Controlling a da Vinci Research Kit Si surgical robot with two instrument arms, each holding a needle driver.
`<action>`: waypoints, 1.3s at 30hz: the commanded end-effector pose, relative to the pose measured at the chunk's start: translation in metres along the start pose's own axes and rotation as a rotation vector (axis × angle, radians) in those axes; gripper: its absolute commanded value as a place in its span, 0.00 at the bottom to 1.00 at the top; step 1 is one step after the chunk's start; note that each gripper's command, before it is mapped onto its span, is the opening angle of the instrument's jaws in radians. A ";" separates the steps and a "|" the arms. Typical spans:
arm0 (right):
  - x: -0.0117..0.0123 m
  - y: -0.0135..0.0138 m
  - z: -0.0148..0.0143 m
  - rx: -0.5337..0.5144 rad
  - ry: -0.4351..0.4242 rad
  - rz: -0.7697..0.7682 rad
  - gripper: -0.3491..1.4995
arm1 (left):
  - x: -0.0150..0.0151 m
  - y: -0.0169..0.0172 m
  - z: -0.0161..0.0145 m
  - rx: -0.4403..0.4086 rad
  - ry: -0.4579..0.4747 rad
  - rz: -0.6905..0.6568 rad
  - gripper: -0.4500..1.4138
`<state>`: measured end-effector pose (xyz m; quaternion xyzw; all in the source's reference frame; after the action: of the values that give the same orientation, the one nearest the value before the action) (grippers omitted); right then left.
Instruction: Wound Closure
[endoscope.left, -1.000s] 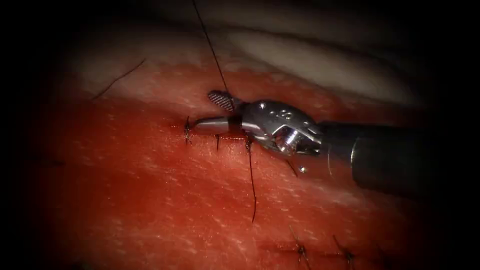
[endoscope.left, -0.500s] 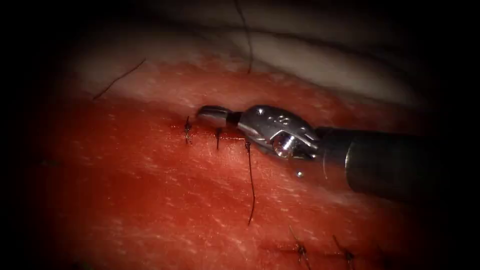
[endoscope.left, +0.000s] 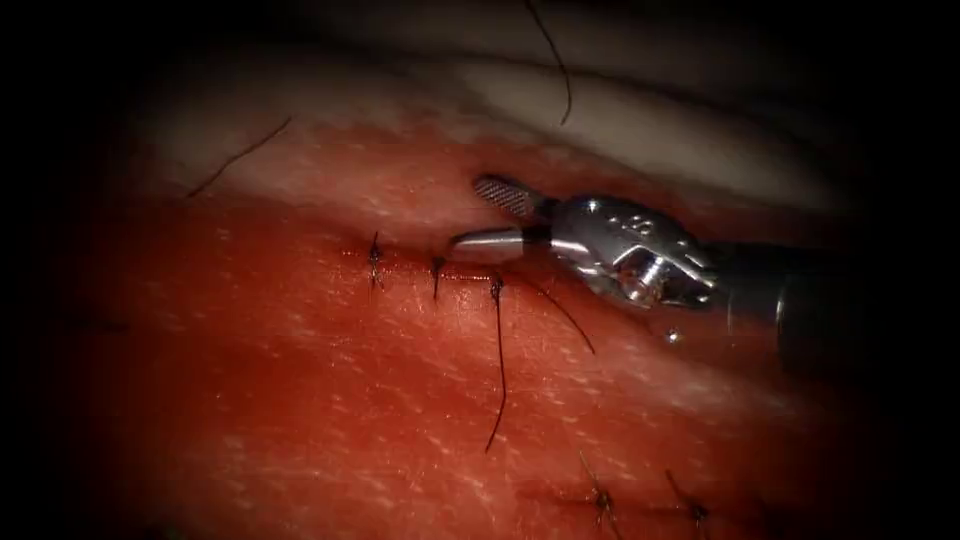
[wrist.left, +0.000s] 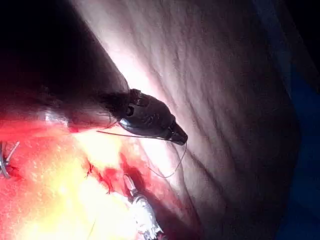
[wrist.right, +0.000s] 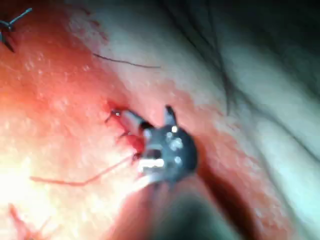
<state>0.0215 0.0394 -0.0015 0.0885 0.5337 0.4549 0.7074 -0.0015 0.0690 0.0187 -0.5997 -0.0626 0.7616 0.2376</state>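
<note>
red, wet pork-belly tissue (endoscope.left: 300, 380) with stitched cut (endoscope.left: 430, 262) | right arm's silver needle driver (endoscope.left: 490, 215) at 3 o'clock of the knots, jaws apart, empty | left arm's dark tool (wrist.left: 177, 136) seemingly clamped on thin dark thread (wrist.left: 165, 172) | cut thread tail (endoscope.left: 498, 370) toward 6 o'clock

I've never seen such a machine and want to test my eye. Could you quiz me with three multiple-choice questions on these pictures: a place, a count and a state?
1. Along the row of stitches, the right hand is at: A the left end; B the right end; C far below it.
2. Stitches in that row: A one; B three; C six.
3. The right hand is: A open, empty; B shut on thread; C shut on a needle.

B: its body lies just right of the rightmost stitch.
B: three dark knots.
A: jaws apart, nothing between. The left hand holds the thread.
</note>
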 end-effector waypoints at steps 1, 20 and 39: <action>0.0003 0.0006 -0.0019 -0.016 0.001 -0.005 0.97 | -0.0017 0.0006 0.0023 -0.010 -0.007 0.001 0.05; -0.0002 -0.0017 -0.0119 -0.068 -0.014 -0.022 0.95 | -0.0235 0.0062 0.0129 -0.077 -0.240 -0.246 0.60; -0.0002 -0.0026 -0.0125 -0.068 -0.015 -0.032 0.96 | -0.0218 0.0217 0.0134 -0.305 -0.384 0.233 0.48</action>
<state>0.0117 0.0330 -0.0085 0.0597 0.5124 0.4612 0.7219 -0.0166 0.0429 0.0326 -0.4658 -0.1407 0.8735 0.0140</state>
